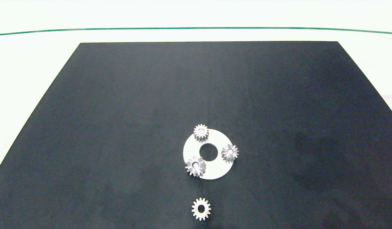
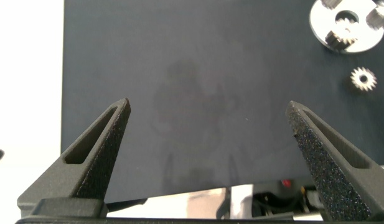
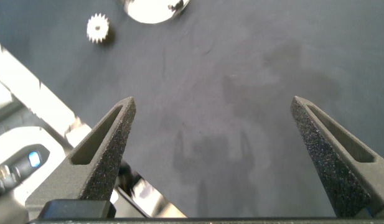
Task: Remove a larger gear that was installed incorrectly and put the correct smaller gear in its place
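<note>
The larger gear (image 1: 195, 166), with pointed teeth, sits on the near left rim of a white ring-shaped plate (image 1: 215, 170). The smaller gear (image 1: 201, 209), flat with blunt teeth and a wide hole, lies alone on the mat near the front edge. It also shows as the smaller gear (image 2: 363, 78) beside the plate (image 2: 328, 28) in the left wrist view, and as the smaller gear (image 3: 98, 28) in the right wrist view. My left gripper (image 2: 209, 104) and my right gripper (image 3: 214, 101) are both open over bare mat, far from the gears. Neither arm appears in the head view.
Two more gears stand on the plate: a blunt-toothed one (image 1: 201, 132) at the far side and a slightly smaller pointed one (image 1: 230, 152) at the right. The black mat (image 1: 119, 111) covers a white table, with a green line (image 1: 119, 30) beyond it.
</note>
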